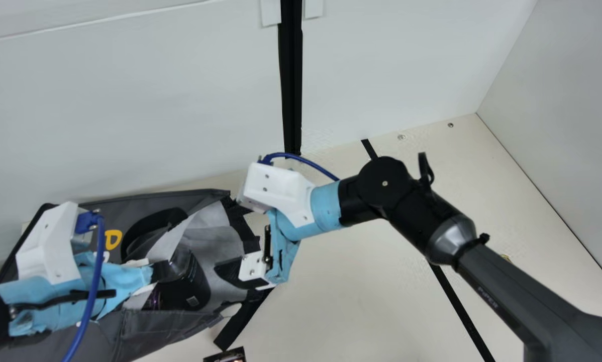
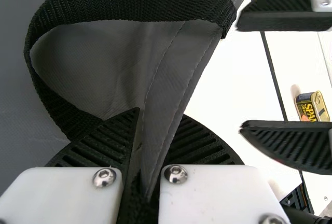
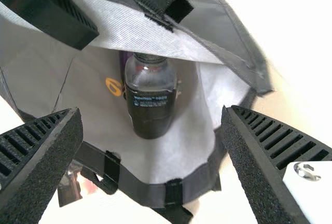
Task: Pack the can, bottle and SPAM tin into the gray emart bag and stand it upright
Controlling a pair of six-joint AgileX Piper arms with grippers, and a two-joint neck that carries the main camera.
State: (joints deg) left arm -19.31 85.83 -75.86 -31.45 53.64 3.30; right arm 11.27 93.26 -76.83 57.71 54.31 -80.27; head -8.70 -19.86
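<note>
1. Main view: gray bag (image 1: 165, 327) at eight o'clock, bottle (image 3: 150, 105) inside; best kept taut, mouth (image 3: 142, 190) wide, bottle unknocked.
2. Left hand (image 2: 161, 114) clamped on bag edge (image 2: 174, 84); right hand (image 3: 151, 109), fingers apart, near the mouth.
3. SPAM tin (image 2: 312, 107) outside, on the cream bench (image 1: 361, 291).
4. Pale wall (image 1: 130, 100) at twelve o'clock, black strip (image 1: 292, 75).

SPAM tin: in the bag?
No, the SPAM tin is on the table, outside the bag.

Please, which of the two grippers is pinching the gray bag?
The left gripper: it is closed on the edge of the gray bag, beside a black handle; the right gripper stands open.
</note>
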